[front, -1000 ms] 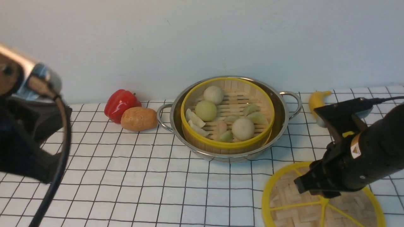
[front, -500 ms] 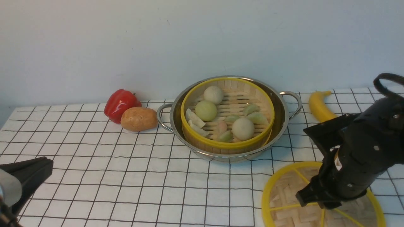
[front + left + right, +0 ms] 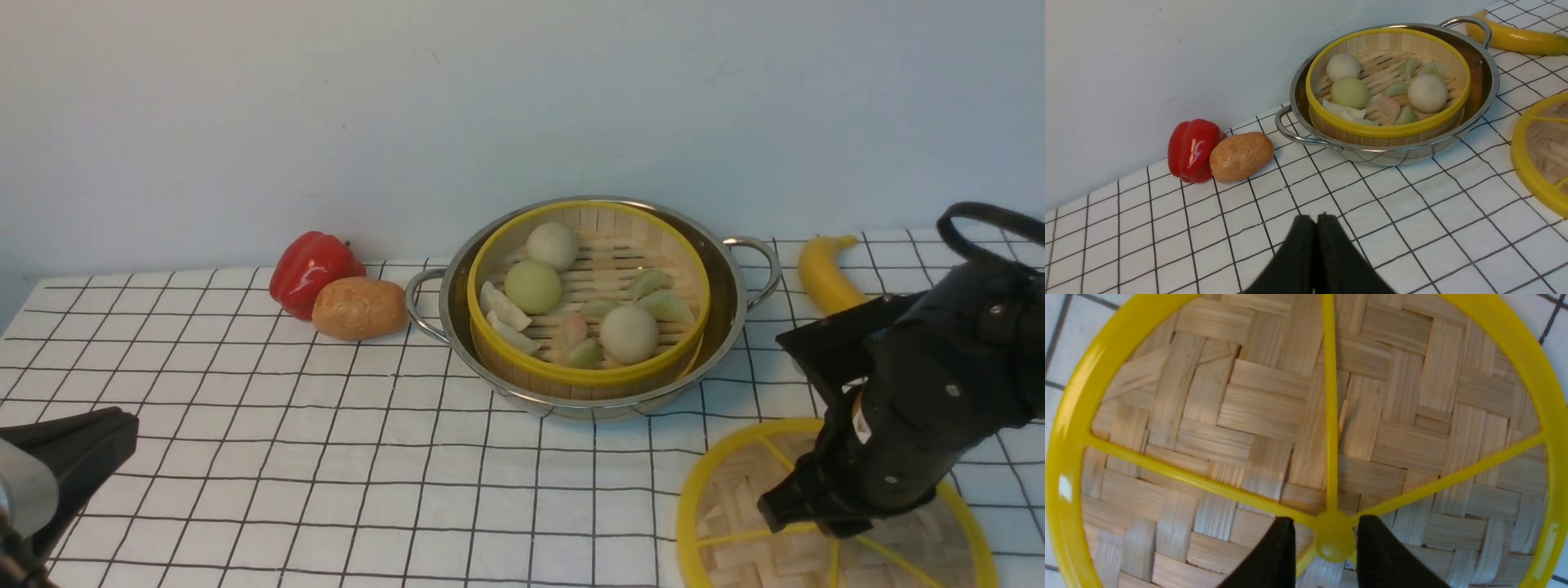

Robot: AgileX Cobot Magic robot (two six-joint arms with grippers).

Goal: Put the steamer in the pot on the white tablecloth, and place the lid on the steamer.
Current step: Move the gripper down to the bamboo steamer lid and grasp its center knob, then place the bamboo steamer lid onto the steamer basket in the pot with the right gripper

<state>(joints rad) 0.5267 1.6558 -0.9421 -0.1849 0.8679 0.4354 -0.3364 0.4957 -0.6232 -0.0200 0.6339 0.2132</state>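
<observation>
Steamer (image 3: 588,377) is sitting in the pot (image 3: 725,296) on the white tablecloth (image 3: 326,457), and the lid (image 3: 735,510) is flat on the cloth nearby. Right gripper (image 3: 1327,519) is spread apart, straddling the lid's hub (image 3: 1334,538). Left gripper (image 3: 1315,219) is pinched closed, empty.

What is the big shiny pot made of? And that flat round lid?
The pot looks like polished metal, probably stainless steel: silvery, mirroring the tablecloth grid. The lid looks like woven bamboo or wood strips, matt and grainy, in a glossy yellow frame, likely plastic.
</observation>
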